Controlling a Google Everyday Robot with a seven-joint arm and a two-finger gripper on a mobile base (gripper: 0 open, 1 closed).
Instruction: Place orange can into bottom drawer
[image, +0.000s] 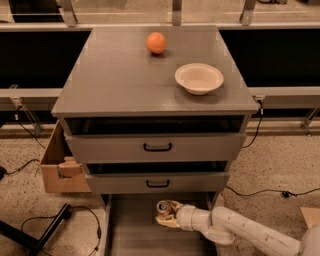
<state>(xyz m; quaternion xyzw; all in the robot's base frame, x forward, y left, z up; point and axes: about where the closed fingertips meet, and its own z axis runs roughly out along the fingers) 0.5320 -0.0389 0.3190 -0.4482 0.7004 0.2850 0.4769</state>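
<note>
The orange can (162, 207) is upright inside the open bottom drawer (135, 230), near its back middle part, just under the middle drawer's front. Its silver top faces up. My gripper (166, 214) comes in from the lower right on a white arm and is shut on the can. I cannot tell whether the can rests on the drawer floor or hangs just above it.
An orange fruit (156, 42) and a pale bowl (199, 78) sit on the grey cabinet top (115, 85). The two upper drawers with black handles (157, 147) are slightly ajar. A cardboard box (57, 170) stands on the floor at the left. Cables lie on the floor.
</note>
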